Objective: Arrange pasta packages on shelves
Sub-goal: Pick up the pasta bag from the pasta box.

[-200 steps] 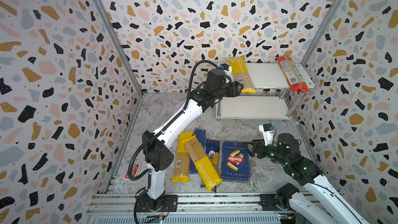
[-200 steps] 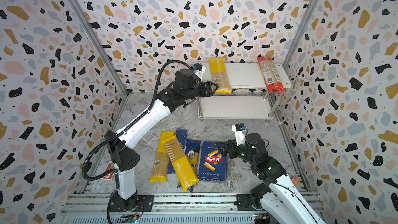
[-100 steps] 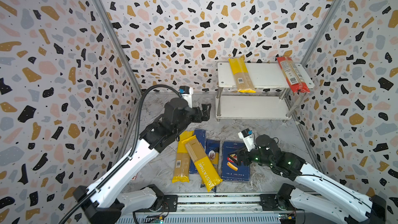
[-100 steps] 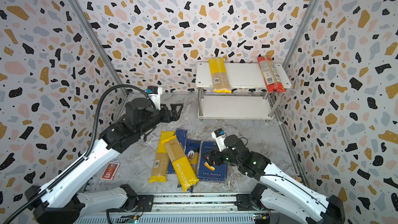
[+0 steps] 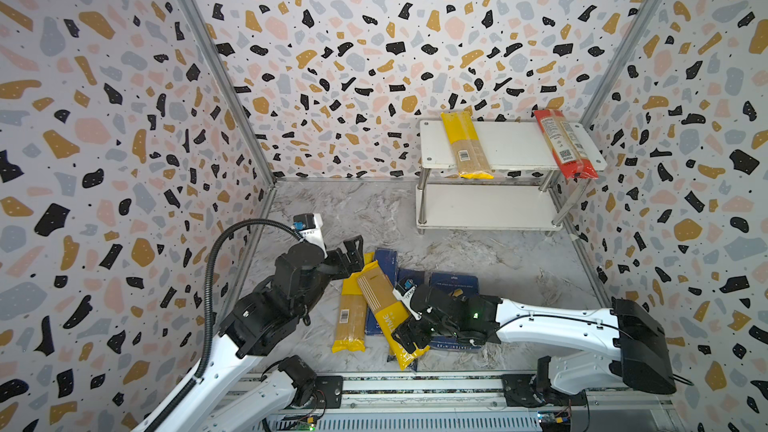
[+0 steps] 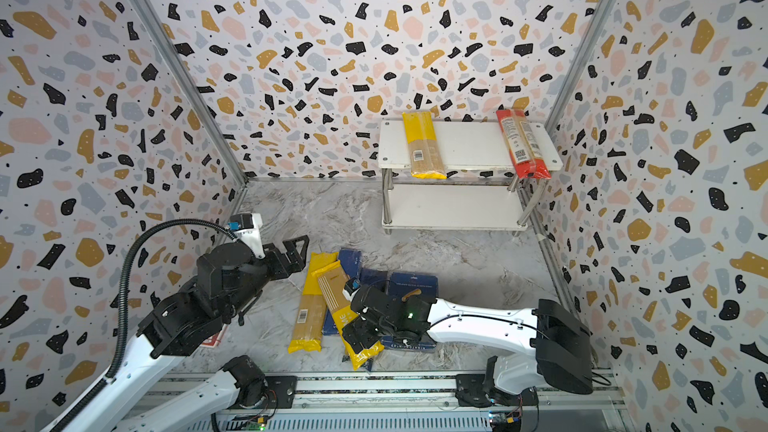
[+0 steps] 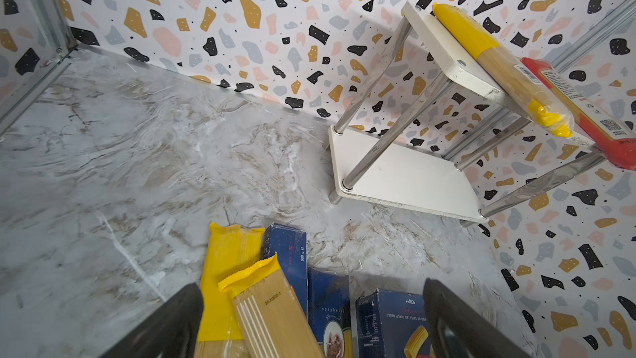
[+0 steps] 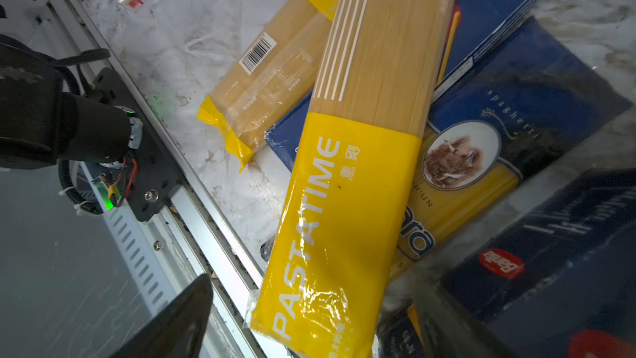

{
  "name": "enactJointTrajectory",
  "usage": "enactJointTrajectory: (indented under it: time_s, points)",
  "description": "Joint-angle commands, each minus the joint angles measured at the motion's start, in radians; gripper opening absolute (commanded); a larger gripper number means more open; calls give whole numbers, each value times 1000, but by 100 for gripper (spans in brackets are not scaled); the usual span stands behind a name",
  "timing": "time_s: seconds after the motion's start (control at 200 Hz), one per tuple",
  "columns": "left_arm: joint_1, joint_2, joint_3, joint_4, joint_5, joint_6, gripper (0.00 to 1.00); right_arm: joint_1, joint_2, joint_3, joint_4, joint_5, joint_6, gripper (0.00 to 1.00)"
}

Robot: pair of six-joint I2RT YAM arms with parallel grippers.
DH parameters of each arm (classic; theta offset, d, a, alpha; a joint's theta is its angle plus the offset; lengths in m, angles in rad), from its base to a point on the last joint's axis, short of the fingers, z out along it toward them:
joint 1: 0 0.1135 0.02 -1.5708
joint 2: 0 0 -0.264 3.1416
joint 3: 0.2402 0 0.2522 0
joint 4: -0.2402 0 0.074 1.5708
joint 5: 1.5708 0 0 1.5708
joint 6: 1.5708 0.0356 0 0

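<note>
The shelves [image 5: 511,147] stand at the back right, with a yellow bag [image 5: 465,147] and a red bag [image 5: 565,145] lying on the top board. Other pasta packages lie piled on the floor: a yellow PASTATIME bag [image 5: 380,305] rests slantwise over a flat yellow bag [image 5: 349,320], a slim blue box [image 5: 385,259], a dark blue spaghetti bag [image 8: 481,132] and a wide blue rigatoni box [image 5: 455,282]. My left gripper [image 5: 353,251] hangs open and empty above the pile's far end. My right gripper [image 8: 309,322] is open, its jaws either side of the PASTATIME bag's near end.
A small red card [image 6: 212,338] lies on the floor by the left wall, partly under my left arm. The rail [image 5: 415,386] runs along the front edge just in front of the pile. The lower shelf board [image 5: 486,205] carries nothing. Patterned walls close in three sides.
My left arm left the yellow bag on the top shelf, drew back to the floor pile and opened fully. My right gripper moved left across the rigatoni box to the PASTATIME bag's near end.
</note>
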Motion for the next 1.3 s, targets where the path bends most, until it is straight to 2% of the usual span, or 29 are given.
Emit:
enactJointTrajectory:
  time_s: [0.0,0.295,0.626,0.936,1.126,1.296]
  points:
    - [4,-65,-11,-71,-37,-33,99,7,18,36,-26,20,32,92]
    - [4,-162,-29,-168,-92,-46,99,17,162,135,-59,14,28,95]
    - [5,-190,-26,-184,-101,-37,99,16,286,207,-146,44,41,95]
    - [4,-185,-18,-179,-102,-26,100,8,300,216,-175,88,49,94]
    - [4,-173,-24,-172,-96,-24,100,-7,316,217,-170,34,30,94]
    - [4,-169,-26,-168,-95,-19,99,18,342,230,-171,42,35,92]
